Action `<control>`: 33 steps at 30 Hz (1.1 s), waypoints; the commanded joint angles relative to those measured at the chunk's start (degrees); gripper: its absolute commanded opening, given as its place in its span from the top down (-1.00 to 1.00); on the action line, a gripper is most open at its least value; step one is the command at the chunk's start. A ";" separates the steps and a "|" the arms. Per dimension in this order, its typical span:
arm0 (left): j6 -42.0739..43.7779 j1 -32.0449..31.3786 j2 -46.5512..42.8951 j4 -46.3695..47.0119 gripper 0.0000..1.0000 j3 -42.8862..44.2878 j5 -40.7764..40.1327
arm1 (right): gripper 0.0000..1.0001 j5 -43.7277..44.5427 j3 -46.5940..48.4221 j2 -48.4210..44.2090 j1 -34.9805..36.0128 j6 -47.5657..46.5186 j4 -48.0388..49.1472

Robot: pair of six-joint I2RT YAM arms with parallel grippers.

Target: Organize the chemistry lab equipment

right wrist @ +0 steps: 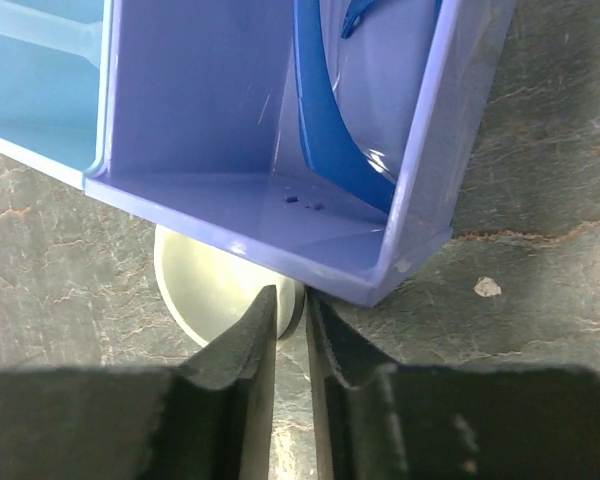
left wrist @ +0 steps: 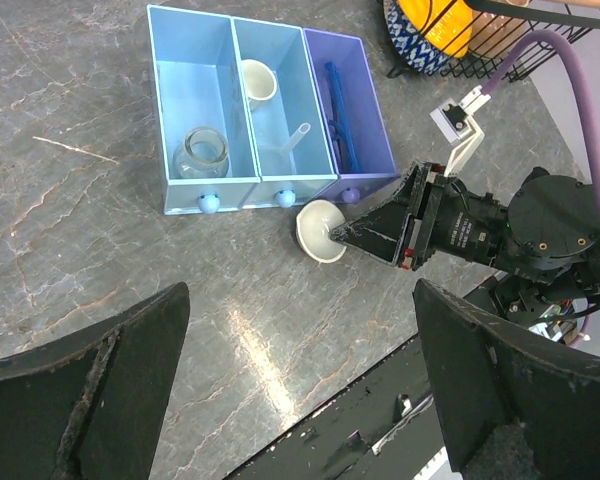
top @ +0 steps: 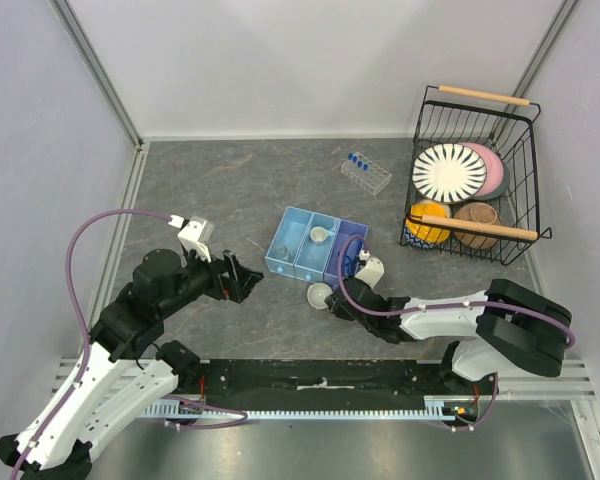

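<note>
While the left gripper (top: 244,277) is held over the table (top: 210,190) with its fingers spread wide, the right gripper (left wrist: 342,236) is seen pinched almost together on the near-right rim of a white round dish (left wrist: 318,228). This dish lies on the table just in front of the near ends of a three-compartment organizer (top: 302,262), below the seam between the middle blue compartment and the purple one, with its mouth turned upward and somewhat tilted. From the right wrist only a narrow slit is seen between the fingers (right wrist: 242,350), with the dish's edge running into it.

Blue-framed safety glasses (left wrist: 338,105) are stowed in the purple compartment, their long axis laid along it from near end to far end. A small white cup (left wrist: 259,80) is stood mouth up at the far end of the middle compartment.

Toward the far right of the table a clear tube rack (top: 368,176) is placed, its long axis run diagonally from far left to near right, with blue-capped tubes (top: 356,158) stood upright at its far-left end. A black wire basket (top: 526,190) is set at the right edge.
</note>
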 commanded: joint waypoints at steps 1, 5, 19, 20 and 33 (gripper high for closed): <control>-0.82 0.03 -0.14 0.18 -1.00 0.93 0.46 | 0.69 2.87 2.49 0.44 0.29 0.87 0.35; 0.06 0.03 0.21 -0.70 -1.00 2.24 -0.51 | 1.00 3.75 3.29 0.27 0.47 0.70 -1.42; -0.29 0.11 0.83 0.09 -1.00 2.77 -0.16 | 1.00 -2.22 22.88 -3.86 7.05 -16.60 -27.51; -0.29 0.03 0.74 0.09 -1.00 2.77 -0.07 | 1.00 -2.75 24.80 -4.21 7.24 -17.75 -29.52; -0.03 0.03 -0.93 -1.41 -1.00 3.39 0.46 | 1.00 -1.16 44.15 2.71 0.84 -39.10 -39.21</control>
